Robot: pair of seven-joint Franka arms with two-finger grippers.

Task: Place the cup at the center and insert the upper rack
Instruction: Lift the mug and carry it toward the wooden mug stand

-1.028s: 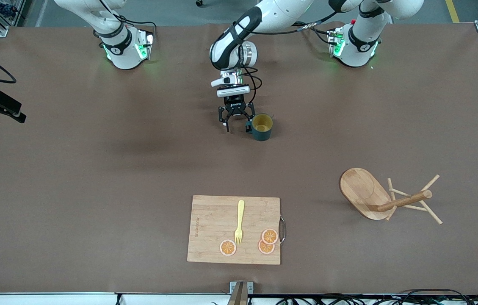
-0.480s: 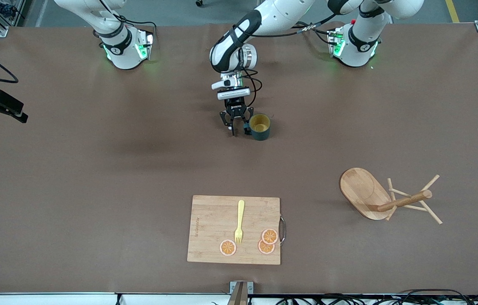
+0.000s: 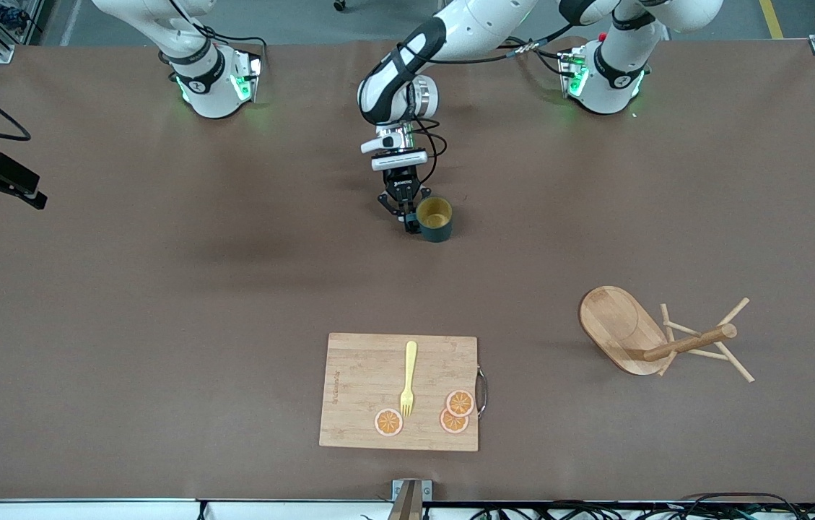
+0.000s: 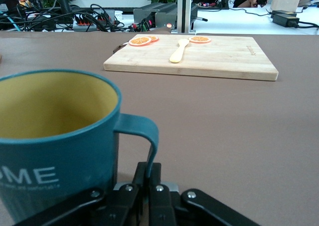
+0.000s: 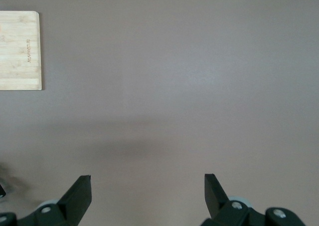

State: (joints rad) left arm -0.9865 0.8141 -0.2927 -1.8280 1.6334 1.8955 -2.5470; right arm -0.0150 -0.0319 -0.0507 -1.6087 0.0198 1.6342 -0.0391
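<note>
The dark teal cup (image 3: 435,219) with a yellow inside stands upright on the table, midway between the arms' bases. My left gripper (image 3: 409,220) is low beside it, shut on the cup's handle. In the left wrist view the cup (image 4: 55,136) fills the near field and its thin handle (image 4: 147,136) is pinched in the left gripper (image 4: 149,172). The wooden mug tree (image 3: 656,338) stands upright toward the left arm's end, nearer the front camera than the cup. My right gripper (image 5: 148,186) is open and empty over bare table; it is at the left edge of the front view.
A wooden cutting board (image 3: 364,383) lies near the table's front edge with a yellow fork (image 3: 408,378) and orange slices (image 3: 454,412) on it. It also shows in the left wrist view (image 4: 219,61) and the right wrist view (image 5: 19,51).
My left gripper has closed from open onto the cup's handle. The cup has shifted slightly toward the right arm's end. The mug tree has not moved.
</note>
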